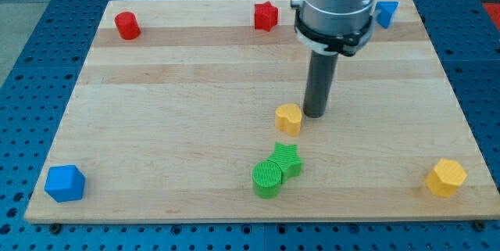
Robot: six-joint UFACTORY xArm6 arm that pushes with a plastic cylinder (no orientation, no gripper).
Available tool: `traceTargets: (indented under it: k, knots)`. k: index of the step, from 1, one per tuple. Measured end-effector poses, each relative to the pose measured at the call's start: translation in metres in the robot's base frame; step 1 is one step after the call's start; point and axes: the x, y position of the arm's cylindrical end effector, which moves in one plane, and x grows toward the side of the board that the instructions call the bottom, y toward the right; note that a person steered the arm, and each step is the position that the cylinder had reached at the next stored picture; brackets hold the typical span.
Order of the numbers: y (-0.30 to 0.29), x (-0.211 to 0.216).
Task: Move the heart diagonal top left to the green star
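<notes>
A yellow heart block (pixel 288 118) lies just right of the board's middle. My tip (pixel 315 114) stands right beside it, on its right, touching or nearly touching it. The green star (pixel 286 159) lies below the heart, toward the view's bottom. A green round block (pixel 267 178) sits against the star's lower left. The heart is straight above the star, a short gap apart.
A red cylinder (pixel 126 26) is at the top left, a red star (pixel 266 16) at the top middle, a blue block (pixel 385 13) at the top right partly behind the arm. A blue cube (pixel 64 183) is bottom left, a yellow hexagon (pixel 445 177) bottom right.
</notes>
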Motion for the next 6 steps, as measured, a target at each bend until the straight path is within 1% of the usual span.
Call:
traceTargets:
  k: [2, 3, 4, 5, 6]
  knots:
    - [-0.036, 0.0]
    - [-0.063, 0.0]
    - [-0.045, 0.004]
    - [-0.016, 0.061]
    - [-0.032, 0.063]
